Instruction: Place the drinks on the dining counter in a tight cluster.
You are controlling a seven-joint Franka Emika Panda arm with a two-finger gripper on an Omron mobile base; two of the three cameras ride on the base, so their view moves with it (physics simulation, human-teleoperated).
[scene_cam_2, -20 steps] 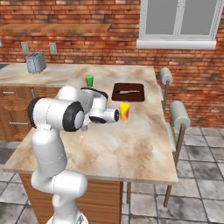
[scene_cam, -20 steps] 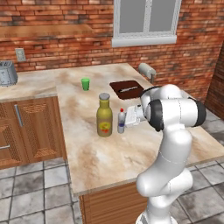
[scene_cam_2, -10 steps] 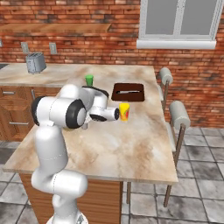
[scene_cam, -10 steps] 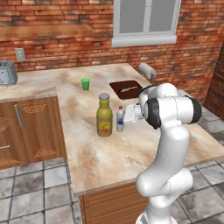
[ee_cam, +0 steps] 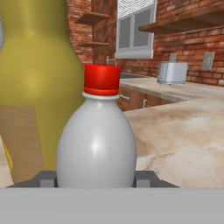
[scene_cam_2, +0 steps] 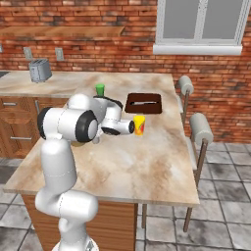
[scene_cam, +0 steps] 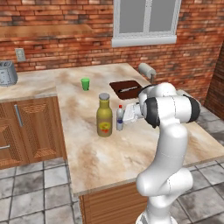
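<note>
Jaws closed on the small red-capped bottle [scene_cam: 120,118], gripper [scene_cam: 125,117] level at the bottle's side; in the hand view the bottle [ee_cam: 97,140] sits between the two dark finger tips [ee_cam: 47,178]. It stands upright on the dining surface [scene_cam: 109,153], just beside the big olive-yellow bottle [scene_cam: 104,116], a narrow gap between them, cannot tell if touching.

Both stand mid-surface, well back from the front edge; broad bare marble toward the front and the right edge. Left edge drops to wooden cabinets [scene_cam: 26,127].

Counts: two bottles, one green cup [scene_cam: 85,84] farther back, one dark cutting board [scene_cam: 127,89] with a knife on it, one yellow-red cup [scene_cam_2: 139,125] seen in the right base view near the gripper, one toaster [scene_cam: 6,72] on the back counter, two stools [scene_cam_2: 198,132] along the right side.

Small bottle: clear-grey body, red cap. Big bottle: grey cap, red-yellow label low on its front.
</note>
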